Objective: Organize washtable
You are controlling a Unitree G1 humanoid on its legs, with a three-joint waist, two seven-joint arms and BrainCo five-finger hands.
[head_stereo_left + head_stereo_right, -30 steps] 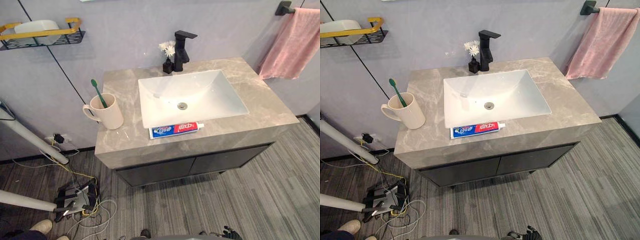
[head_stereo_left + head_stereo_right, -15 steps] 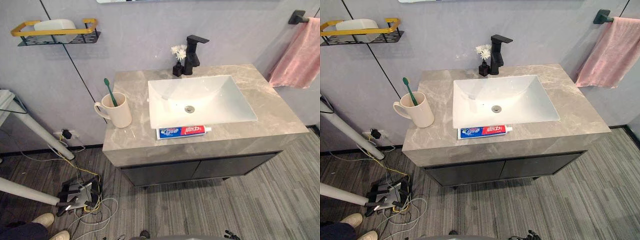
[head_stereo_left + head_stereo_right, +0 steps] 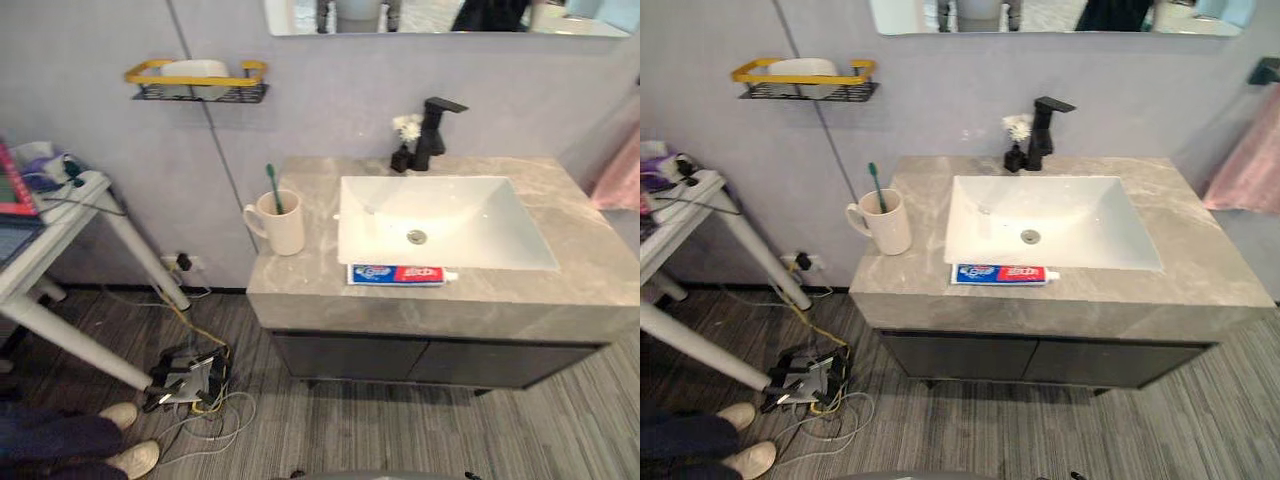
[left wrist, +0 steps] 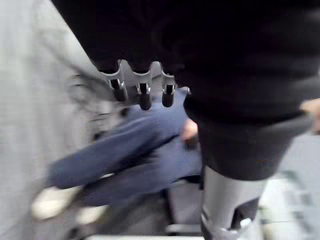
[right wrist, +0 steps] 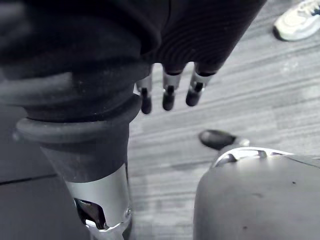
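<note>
One grey surface [image 3: 300,275] with its white sink [image 3: 470,225] now sits further right, because the camera has swung; nothing on it has shifted. The left robot hand [image 4: 145,95] is swinging up and the right robot hand [image 5: 169,97] hangs, both with fingers loosely straight, holding nothing. A mug [image 3: 284,225] stands left of the sink, a toothpaste tube [image 3: 398,274] lies along the sink's front rim, and a toothbrush [image 3: 272,185] stands in the mug.

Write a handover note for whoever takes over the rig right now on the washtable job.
Left hand: open, empty, swinging up.
Right hand: open, empty, above the floor.
Toothpaste lies flat on the counter, in front of the sink. Mug with toothbrush stands upright at the counter's left end.
Done: nothing grasped yet.
Left: probably tidying away the toothpaste.
</note>
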